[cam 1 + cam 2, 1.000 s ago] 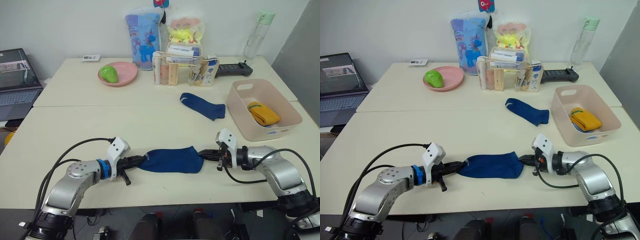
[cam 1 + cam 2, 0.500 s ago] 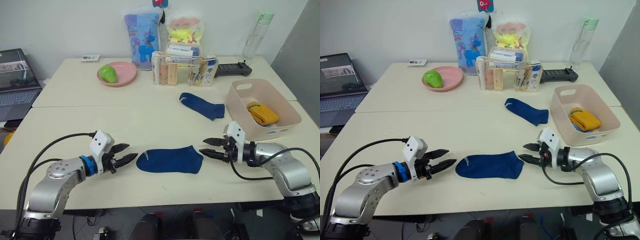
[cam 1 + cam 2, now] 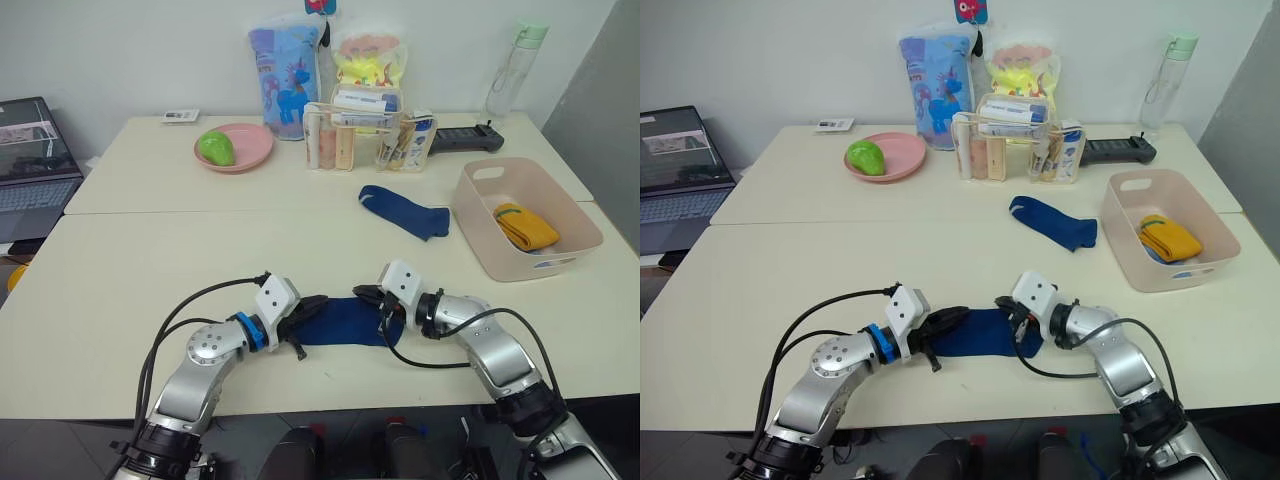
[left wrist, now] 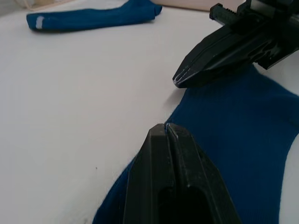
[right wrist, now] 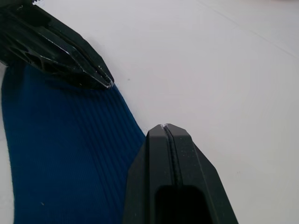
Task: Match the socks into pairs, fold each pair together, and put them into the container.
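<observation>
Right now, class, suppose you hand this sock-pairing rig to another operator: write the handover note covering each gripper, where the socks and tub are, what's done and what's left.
Left gripper: jaws shut, at one end of the near navy sock.
Right gripper: jaws shut, at that sock's other end.
Whether either grips the fabric cannot be told.
Second navy sock lies flat further back, beside the pink tub.
Done: folded mustard yellow pair sits in the tub, with something light blue under it.
Left: pair the two navy socks, fold them together, put them into the tub.
</observation>
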